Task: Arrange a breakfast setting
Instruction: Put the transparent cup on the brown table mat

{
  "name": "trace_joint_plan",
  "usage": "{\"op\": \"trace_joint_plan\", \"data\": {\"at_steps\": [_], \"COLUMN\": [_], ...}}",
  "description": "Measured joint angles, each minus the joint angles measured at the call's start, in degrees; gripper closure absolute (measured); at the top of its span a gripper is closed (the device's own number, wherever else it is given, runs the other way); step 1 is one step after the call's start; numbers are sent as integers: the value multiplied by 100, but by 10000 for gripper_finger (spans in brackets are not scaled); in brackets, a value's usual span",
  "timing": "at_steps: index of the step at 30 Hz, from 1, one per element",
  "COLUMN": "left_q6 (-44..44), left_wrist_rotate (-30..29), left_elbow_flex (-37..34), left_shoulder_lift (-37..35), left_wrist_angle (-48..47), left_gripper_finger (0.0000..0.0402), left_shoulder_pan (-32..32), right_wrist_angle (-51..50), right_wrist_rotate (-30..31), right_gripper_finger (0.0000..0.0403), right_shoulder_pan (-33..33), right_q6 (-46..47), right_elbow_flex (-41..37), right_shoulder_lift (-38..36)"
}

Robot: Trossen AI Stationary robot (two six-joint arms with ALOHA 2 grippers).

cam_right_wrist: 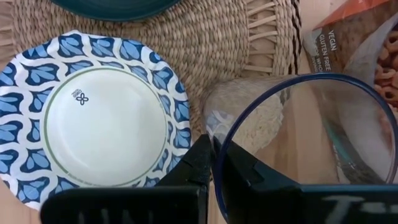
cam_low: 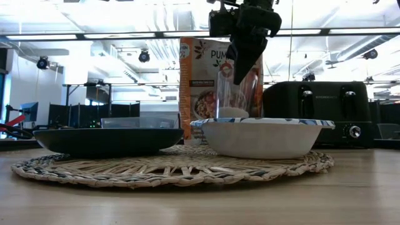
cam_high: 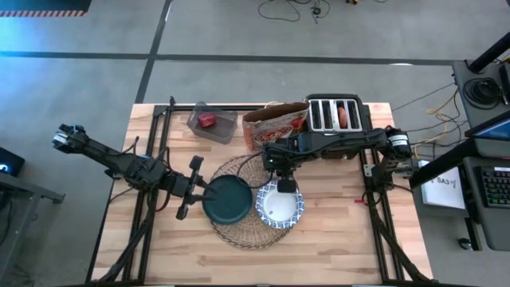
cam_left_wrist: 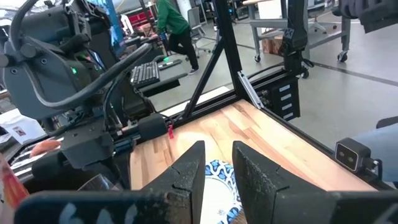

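Observation:
A round straw placemat (cam_high: 243, 233) lies mid-table. On it rest a dark teal plate (cam_high: 227, 199) at the left and a blue-and-white patterned bowl (cam_high: 279, 209) at the right. My right gripper (cam_high: 284, 186) is just beyond the bowl's far rim, shut on a small clear glass (cam_low: 236, 94). My left gripper (cam_high: 205, 190) is level high above the plate's left rim, its fingers a narrow gap apart (cam_left_wrist: 217, 165). It does not touch the plate. The green-handled spoon is out of view. My right gripper holds the glass by its rim (cam_right_wrist: 219, 140), one finger inside and one outside the wall. The fingers come from above, pointing down. The glass stands upright below them over the placemat's far edge. The bowl (cam_low: 262, 134) hides its base, so lifted or resting cannot be told.
A black four-slot toaster (cam_high: 339, 115) stands at the far right. An open cereal bag (cam_high: 275, 123) is beside it, close behind the glass. A clear container (cam_high: 213, 122) with something red is at the far left. Bare wood lies along the near edge.

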Motion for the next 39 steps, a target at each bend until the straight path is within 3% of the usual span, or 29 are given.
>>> {"op": "trace_joint_plan", "data": {"at_steps": [26,39], "left_q6": [0,2], "left_wrist_rotate": [50,37], "left_elbow_flex": [-2,-2], "left_shoulder_lift": [20,20], "left_wrist_angle": [-43,-43], "left_gripper_finger": [335,335], "left_shoulder_pan": [0,0], "right_wrist_angle": [-158,-156], "right_wrist_rotate": [61,61], "right_gripper_finger": [391,301], "right_shoulder_pan": [-2,-4], "right_q6": [-82,-57], "right_elbow_flex": [0,0], "right_shoulder_lift": [0,0]}}
